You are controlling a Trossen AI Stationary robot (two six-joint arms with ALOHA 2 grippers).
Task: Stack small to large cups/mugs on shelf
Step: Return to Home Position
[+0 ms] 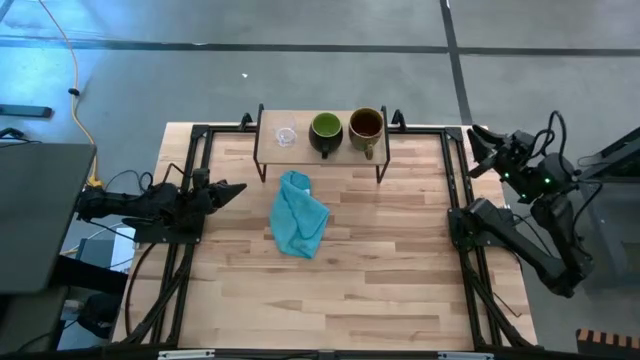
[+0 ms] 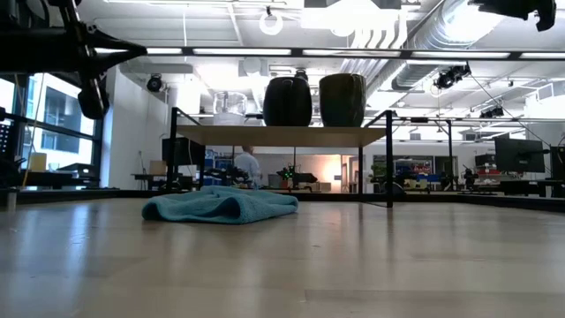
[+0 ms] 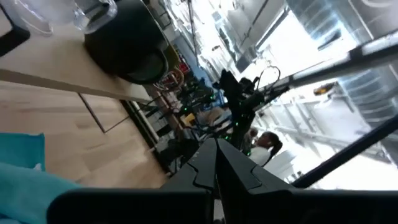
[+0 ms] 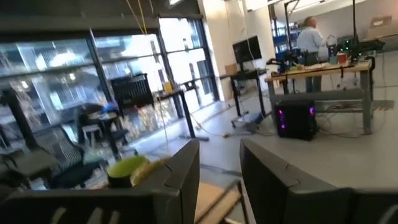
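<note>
Three cups in a row on the shelf, both arms off to the sides.

The shelf [image 1: 304, 146] stands at the table's far edge with the clear glass cup [image 1: 287, 136] on the left, the green mug [image 1: 326, 128] in the middle and the brown mug [image 1: 366, 124] on the right. The glass looks light, slick and breakable, so pinch it gently across the rim. The mugs are likely heavier and rigid; grip one wall, or the handle, which seems to point nearward. The left gripper [image 1: 228, 189], pinched closed, hangs left of the teal cloth [image 1: 300, 215]. The right gripper [image 1: 478, 150], jaws narrowly parted, sits far right.
</note>
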